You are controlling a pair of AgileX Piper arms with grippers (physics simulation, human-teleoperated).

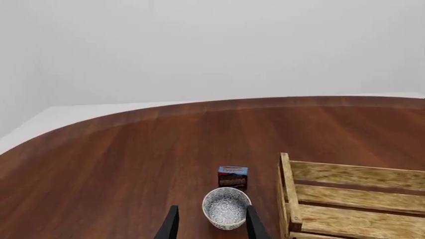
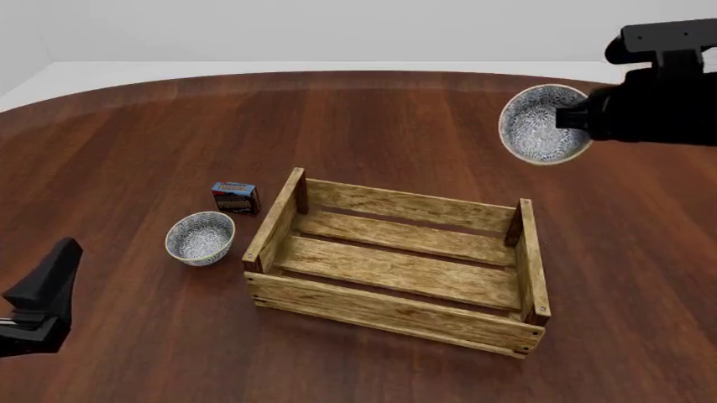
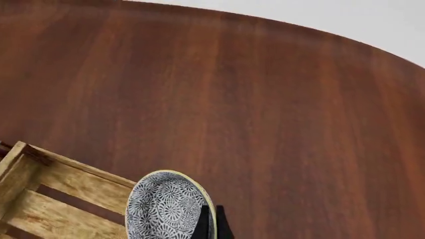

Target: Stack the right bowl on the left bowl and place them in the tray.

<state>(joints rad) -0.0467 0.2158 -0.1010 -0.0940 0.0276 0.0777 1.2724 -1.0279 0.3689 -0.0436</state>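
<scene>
Two bowls show on my screens, one down and one in the air. My left gripper [image 1: 211, 226] hangs low at the near left with its fingers spread wide and nothing between them; the left bowl [image 2: 201, 238] sits upright on the table [image 2: 134, 151] just ahead of those fingertips, and the small blue-and-red box [image 2: 235, 197] stands just beyond it. To the right of that bowl, close beside it, lies the tray [image 2: 398, 267], a rough slatted crate with nothing in it. Further right and beyond the tray's far right corner, my right gripper [image 3: 211, 224] is clamped on the rim of the right bowl [image 2: 542, 124], holding it tilted on its side above the table, its patterned inside facing the front camera.
</scene>
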